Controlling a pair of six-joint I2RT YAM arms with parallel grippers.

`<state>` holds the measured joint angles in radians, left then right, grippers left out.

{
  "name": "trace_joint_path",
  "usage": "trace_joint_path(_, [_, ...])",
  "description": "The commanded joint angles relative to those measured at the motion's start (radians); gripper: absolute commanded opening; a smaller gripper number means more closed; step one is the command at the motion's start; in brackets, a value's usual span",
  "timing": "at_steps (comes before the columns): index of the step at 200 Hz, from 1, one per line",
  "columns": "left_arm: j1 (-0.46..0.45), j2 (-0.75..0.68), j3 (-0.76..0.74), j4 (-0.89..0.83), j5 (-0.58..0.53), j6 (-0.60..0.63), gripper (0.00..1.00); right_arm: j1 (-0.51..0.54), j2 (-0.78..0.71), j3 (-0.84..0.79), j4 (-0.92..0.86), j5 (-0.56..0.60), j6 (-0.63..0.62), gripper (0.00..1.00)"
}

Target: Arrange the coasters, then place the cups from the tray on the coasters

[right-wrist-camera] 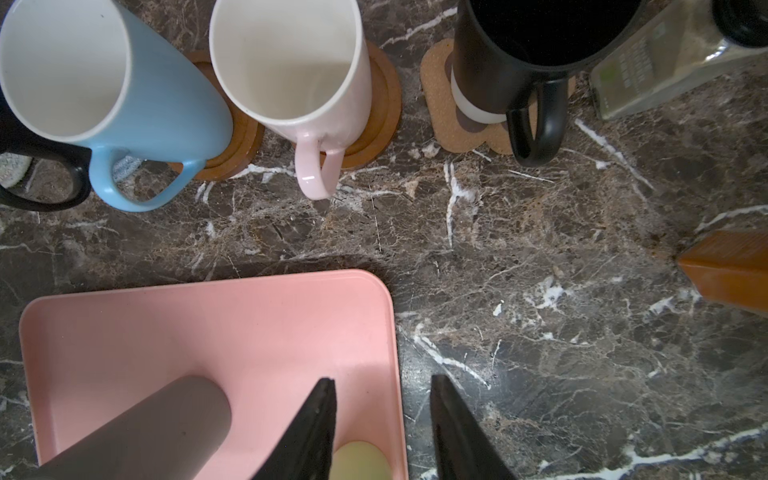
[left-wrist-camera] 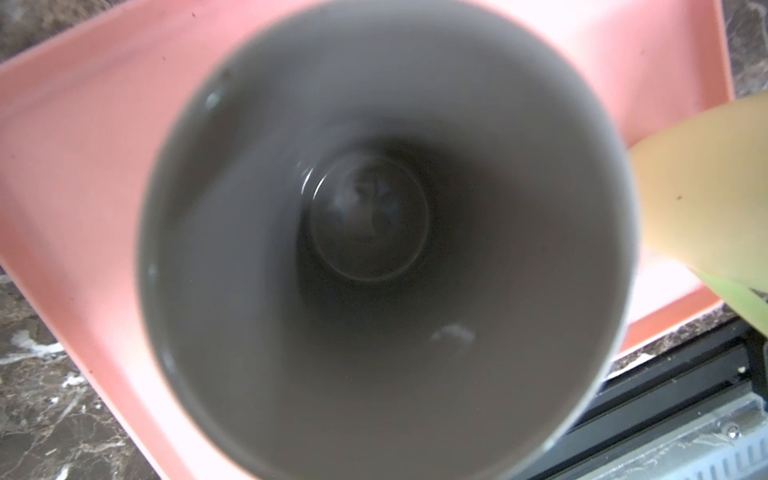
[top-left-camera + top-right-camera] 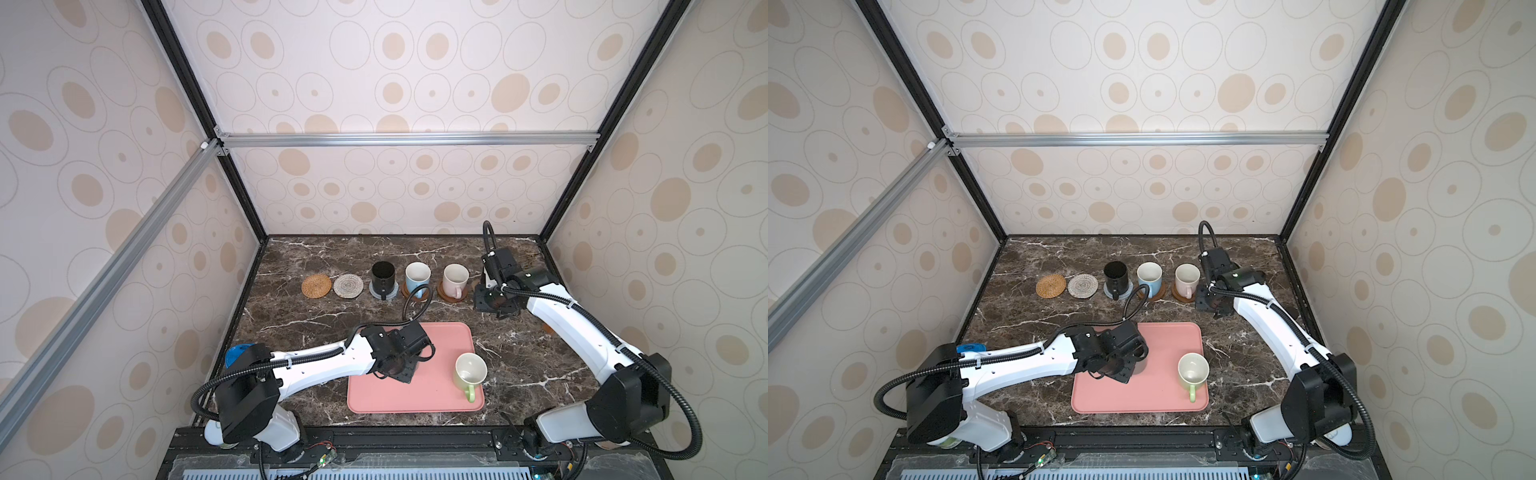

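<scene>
- Left wrist view looks straight down into the grey mug (image 2: 382, 249), which stands upright on the pink tray (image 2: 83, 166). Its rim fills most of the picture, so I judge the left gripper (image 3: 401, 365) sits right over it.
- That claw's fingers are hidden in every view, so I cannot tell whether it is parted or already pinching the mug wall.
- The pale green mug (image 3: 470, 370) also waits on the tray, near its right edge.
- Four cups are seated in the back row: a black mug (image 3: 383, 275) on the grey-blue mat (image 3: 384, 296), the light blue mug (image 3: 417, 277) and the pale pink mug (image 3: 455, 279) each on a wooden disc. The right wrist view shows the second black mug (image 1: 536, 50) on the paw-shaped coaster (image 1: 440, 95).
- The tan rattan coaster (image 3: 316, 286) and the cream woven coaster (image 3: 348, 285) lie bare at the row's left end, just beside each other.
- The right gripper (image 1: 381, 380) hangs above the table near the tray's far corner, narrowly parted and holding nothing.
- I judge the step in hand is picking up the grey mug. The next move calls for a firm pinch on the wall, then a straight lift clear of the tray's low rim. After that comes a carry to a bare coaster, setting the mug down centred without brushing the neighbouring black mug.
</scene>
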<state>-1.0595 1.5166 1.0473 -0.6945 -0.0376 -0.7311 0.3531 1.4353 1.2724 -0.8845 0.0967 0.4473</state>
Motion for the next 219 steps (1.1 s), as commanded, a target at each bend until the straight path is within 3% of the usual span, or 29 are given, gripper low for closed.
trace_joint_path(1, [0.012, -0.01, 0.0, 0.031, -0.053, 0.025, 0.28, -0.005, -0.021, 0.003, -0.026, 0.0, 0.011, 0.41])
trace_joint_path(135, [0.04, -0.007, -0.038, 0.133, -0.112, 0.074, 0.16, -0.006, -0.041, -0.015, -0.04, 0.018, 0.019, 0.41])
trace_joint_path(219, [0.044, -0.069, -0.075, 0.163, -0.157, 0.032, 0.11, -0.006, -0.046, -0.021, -0.039, 0.019, 0.022, 0.41])
